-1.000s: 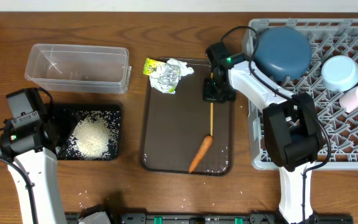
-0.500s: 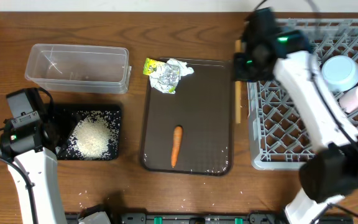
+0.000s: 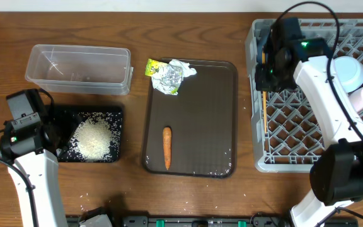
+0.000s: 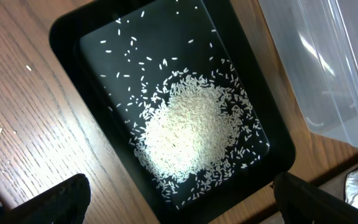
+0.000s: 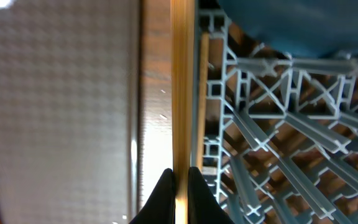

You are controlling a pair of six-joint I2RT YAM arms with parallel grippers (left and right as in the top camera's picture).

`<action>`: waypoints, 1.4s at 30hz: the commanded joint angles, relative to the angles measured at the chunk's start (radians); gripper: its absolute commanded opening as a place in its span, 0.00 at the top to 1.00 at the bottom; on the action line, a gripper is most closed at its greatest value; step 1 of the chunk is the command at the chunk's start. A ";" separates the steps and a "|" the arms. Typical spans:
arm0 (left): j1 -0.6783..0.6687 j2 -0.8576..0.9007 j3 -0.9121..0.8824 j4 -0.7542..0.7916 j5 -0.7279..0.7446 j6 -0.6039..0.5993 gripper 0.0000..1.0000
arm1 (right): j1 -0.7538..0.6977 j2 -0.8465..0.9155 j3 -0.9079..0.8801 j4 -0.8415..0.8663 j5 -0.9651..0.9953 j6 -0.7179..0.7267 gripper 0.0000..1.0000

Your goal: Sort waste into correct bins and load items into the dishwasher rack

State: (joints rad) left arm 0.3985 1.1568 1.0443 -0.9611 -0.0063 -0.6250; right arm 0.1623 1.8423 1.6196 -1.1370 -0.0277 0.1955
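My right gripper (image 3: 265,71) is clenched on the thin wooden chopsticks (image 3: 263,112). In the right wrist view its black fingertips (image 5: 165,191) pinch one smooth golden stick (image 5: 182,87), and a second, darker stick lies just beside it. The sticks run straight along the 9 o'clock wall of the rack (image 3: 307,142), a grey plastic crate of diamond lattice and upright pegs. I cannot tell whether they rest on it. A round light-blue cup (image 3: 349,72) sits at the rack's 2 o'clock side. The curved rim of the blue bowl (image 5: 291,18) fills the wrist view's 1 o'clock corner.

My left gripper (image 4: 179,190) hangs spread wide, holding nothing, over the black tray (image 3: 65,116) at 8 o'clock. This tray is glossy and shallow, with a soft mound of rice (image 4: 188,134) and stray grains around it. The clear tub (image 3: 79,68), thin-walled with rounded corners, stands at 10 o'clock.

At centre lies the brown tray (image 3: 200,101), finely dimpled. The slim tapered carrot (image 3: 167,148) lies toward its 7 o'clock side. The crinkled foil wrapper (image 3: 167,75) with its white tissue is at the tray's 11 o'clock corner. The table (image 3: 188,28) is grained wood.
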 commanded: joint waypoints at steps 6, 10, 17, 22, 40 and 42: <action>0.004 0.001 0.017 0.000 -0.005 -0.002 0.04 | -0.031 0.008 -0.038 0.021 0.053 -0.018 0.93; 0.004 0.001 0.017 0.000 -0.005 -0.002 0.04 | -0.044 0.008 -0.038 0.022 0.071 -0.017 0.53; 0.004 0.001 0.017 0.000 -0.005 -0.002 0.04 | -0.043 0.008 -0.038 0.010 0.033 0.002 0.35; 0.004 0.001 0.017 0.000 -0.005 -0.002 0.04 | -0.043 -0.016 -0.037 0.003 -0.122 0.001 0.46; 0.004 0.001 0.017 0.000 -0.005 -0.002 0.04 | -0.215 -0.297 -0.044 -0.011 0.214 0.235 0.01; 0.004 0.001 0.017 0.000 -0.005 -0.002 0.04 | -0.303 -0.296 -0.069 -0.010 0.208 0.339 0.01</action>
State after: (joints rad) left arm 0.3985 1.1568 1.0443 -0.9611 -0.0063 -0.6254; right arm -0.0463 1.5410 1.5726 -1.1412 0.1097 0.3840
